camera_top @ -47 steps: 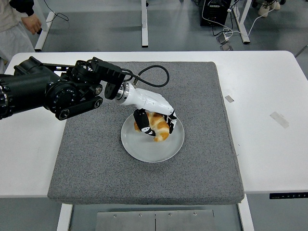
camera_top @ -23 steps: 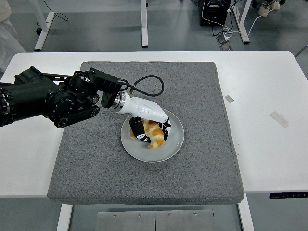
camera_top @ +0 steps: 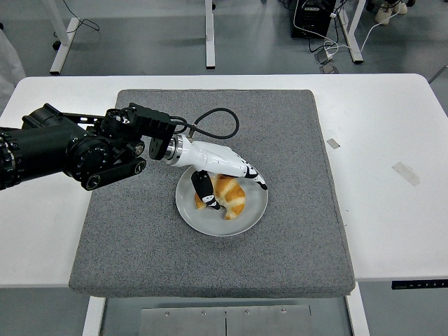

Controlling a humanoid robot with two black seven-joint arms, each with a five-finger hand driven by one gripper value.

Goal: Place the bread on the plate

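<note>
A golden croissant [camera_top: 229, 197] lies on the round grey plate [camera_top: 210, 227], which sits mid-mat. My left hand [camera_top: 233, 187] reaches in from the left and hovers just over the bread. The long fingers [camera_top: 253, 175] stretch out past the croissant's far side, and the thumb [camera_top: 203, 190] hangs down at its left end, touching or nearly touching it. The hand is open and no longer wraps the bread. The right arm does not show.
The plate rests on a dark grey mat [camera_top: 210, 280] covering the middle of the white table [camera_top: 392, 224]. Two small tape scraps [camera_top: 406, 173] lie on the table to the right. A black cable [camera_top: 213, 115] loops behind my wrist.
The hand lowered the croissant onto the plate and then spread its fingers off it. The arm shifted slightly left. A person at the top left moved mostly out of view.
</note>
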